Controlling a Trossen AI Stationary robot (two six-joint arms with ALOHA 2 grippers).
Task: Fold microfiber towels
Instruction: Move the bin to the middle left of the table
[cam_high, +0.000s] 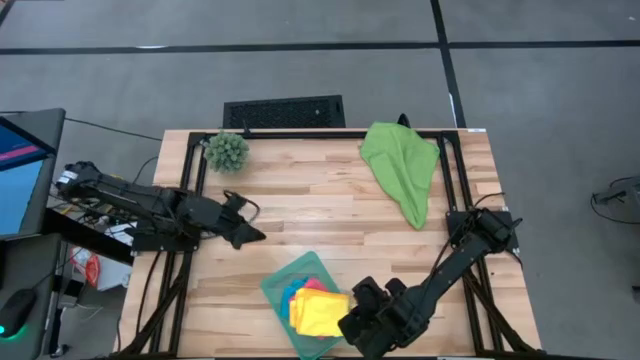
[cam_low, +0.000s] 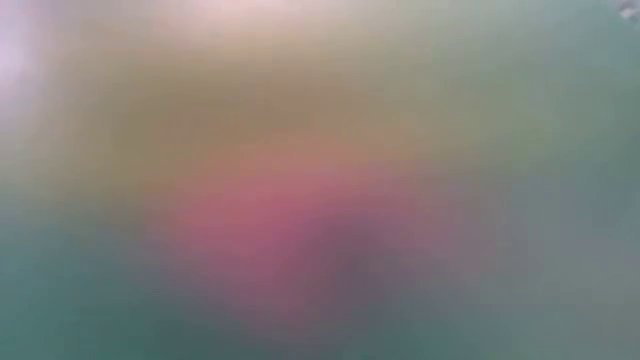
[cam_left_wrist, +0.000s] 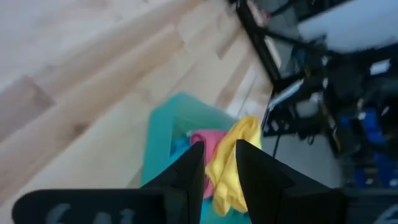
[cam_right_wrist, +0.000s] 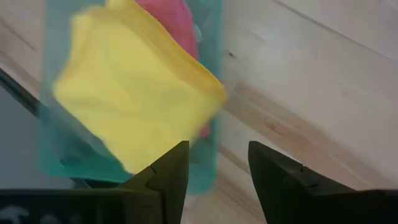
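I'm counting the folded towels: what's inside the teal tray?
In the teal tray a yellow towel lies on top, with a pink towel and a bit of blue towel showing beneath. Anything further under them is covered.

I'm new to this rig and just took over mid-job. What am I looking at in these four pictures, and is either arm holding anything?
Two dark robot arms work at a wooden table. The overhead picture shows it all; the table-level one is a blur. The other two look past each arm's own fingers. A green towel lies crumpled at the far right, a spiky plant far left. A teal tray holds the yellow towel on top of pink and blue ones. The left gripper and the right gripper are open and hold nothing.
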